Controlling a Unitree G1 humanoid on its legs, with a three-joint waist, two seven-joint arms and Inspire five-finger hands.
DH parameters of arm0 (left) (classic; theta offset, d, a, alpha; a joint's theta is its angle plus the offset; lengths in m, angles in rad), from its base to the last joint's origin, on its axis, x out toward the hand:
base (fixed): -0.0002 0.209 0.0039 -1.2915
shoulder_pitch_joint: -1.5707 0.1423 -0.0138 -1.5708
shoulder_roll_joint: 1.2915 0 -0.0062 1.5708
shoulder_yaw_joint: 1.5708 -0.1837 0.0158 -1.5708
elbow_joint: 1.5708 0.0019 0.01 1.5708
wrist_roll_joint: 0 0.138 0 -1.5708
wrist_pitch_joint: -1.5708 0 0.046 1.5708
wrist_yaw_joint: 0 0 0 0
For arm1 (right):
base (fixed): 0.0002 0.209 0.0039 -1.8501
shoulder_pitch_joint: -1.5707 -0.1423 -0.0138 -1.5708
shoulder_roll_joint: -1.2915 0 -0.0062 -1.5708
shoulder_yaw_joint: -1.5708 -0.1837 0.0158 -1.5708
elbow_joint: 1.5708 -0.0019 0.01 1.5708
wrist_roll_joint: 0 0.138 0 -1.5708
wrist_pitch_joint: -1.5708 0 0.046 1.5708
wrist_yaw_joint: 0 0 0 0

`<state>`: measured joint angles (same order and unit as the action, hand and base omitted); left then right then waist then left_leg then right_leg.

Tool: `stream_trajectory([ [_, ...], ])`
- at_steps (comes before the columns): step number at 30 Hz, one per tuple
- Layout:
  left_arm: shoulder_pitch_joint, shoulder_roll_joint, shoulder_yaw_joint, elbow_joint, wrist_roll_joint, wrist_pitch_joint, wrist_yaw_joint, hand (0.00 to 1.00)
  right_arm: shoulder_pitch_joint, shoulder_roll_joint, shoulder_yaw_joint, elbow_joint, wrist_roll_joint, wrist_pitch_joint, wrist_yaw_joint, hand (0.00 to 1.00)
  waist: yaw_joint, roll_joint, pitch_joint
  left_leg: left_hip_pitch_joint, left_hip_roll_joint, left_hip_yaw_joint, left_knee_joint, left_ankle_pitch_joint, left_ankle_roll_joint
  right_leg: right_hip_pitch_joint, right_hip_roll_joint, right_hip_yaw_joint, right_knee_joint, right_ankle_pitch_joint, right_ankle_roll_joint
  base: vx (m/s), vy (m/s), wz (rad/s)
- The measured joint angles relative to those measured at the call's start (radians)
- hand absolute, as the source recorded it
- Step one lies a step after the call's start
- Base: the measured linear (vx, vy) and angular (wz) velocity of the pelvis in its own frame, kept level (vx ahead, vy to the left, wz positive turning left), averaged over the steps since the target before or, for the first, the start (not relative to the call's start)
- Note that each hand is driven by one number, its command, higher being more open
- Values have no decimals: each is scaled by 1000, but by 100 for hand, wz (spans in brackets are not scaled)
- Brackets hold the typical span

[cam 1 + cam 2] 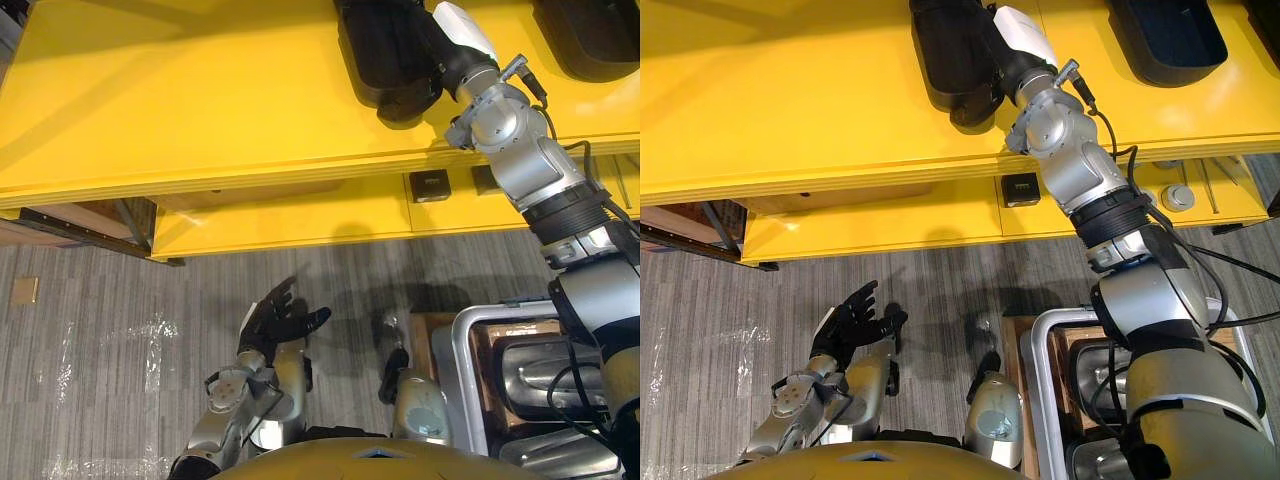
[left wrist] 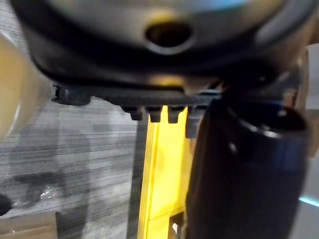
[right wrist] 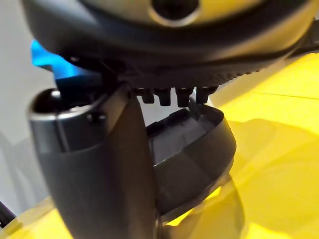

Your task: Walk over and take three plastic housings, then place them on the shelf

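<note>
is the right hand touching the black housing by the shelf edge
Not clearly: right wrist view shows the right hand open beside the wall of the housing.

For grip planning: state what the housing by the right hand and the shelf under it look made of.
The housing looks like moulded plastic, matt black and thin-walled. The shelf is smooth, slightly glossy yellow, either painted board or metal; the look leaves that open.

Head eyes look down, sharing the shelf [image 1: 200, 100]; wrist views peer close.
</note>
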<state>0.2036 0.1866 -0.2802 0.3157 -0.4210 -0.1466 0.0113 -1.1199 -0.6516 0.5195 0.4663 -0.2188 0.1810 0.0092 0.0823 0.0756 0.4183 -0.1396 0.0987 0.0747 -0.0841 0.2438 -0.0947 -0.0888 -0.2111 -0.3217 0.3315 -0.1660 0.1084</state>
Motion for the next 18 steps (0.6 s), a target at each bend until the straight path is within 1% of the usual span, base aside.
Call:
stream_trajectory([
  [2, 0, -8, -1, 0, 0, 0, 0, 100, 0, 0, 0, 1, 0, -6, -13, 100, 2, 9, 0, -1, 0, -1, 0, -1, -2, 0, 0, -1, 0, 0, 0, 8, -17, 1],
  [3, 0, -14, -1, 0, 0, 0, 0, 100, 0, 1, 0, 2, -1, -13, -22, 100, 4, 17, -2, -4, -1, -2, 0, 0, -1, -3, 0, -2, 0, -1, 1, 0, 0, 0],
  [5, 0, -19, 0, 0, 0, 0, 0, 100, 0, 7, 0, 2, -1, -20, -40, 100, 7, 24, -3, -9, -1, -4, 0, 4, 5, -9, -1, -3, 5, -4, 0, 9, -19, 1],
  [8, 0, -23, -1, 0, 0, -1, 0, 100, 0, 30, 0, 14, -3, -38, -79, 100, 9, 25, -3, -10, -2, -6, 0, 6, 4, -15, -5, -4, 19, -13, 0, 23, -45, 2],
  [13, -1, -23, -13, 0, 0, -1, 1, 100, 0, 39, 0, 14, -10, -41, -90, 100, 22, 27, -2, -11, -4, -11, 0, 6, 4, -12, -6, -9, 19, -17, 2, 21, -41, 4],
  [18, -1, -32, -23, 0, 0, -1, 1, 100, -18, 59, 0, 47, -11, -39, -124, 100, 22, 40, 4, -10, -11, -27, 0, 6, 4, 1, -13, -27, 18, -21, 4, 8, -32, 10],
])
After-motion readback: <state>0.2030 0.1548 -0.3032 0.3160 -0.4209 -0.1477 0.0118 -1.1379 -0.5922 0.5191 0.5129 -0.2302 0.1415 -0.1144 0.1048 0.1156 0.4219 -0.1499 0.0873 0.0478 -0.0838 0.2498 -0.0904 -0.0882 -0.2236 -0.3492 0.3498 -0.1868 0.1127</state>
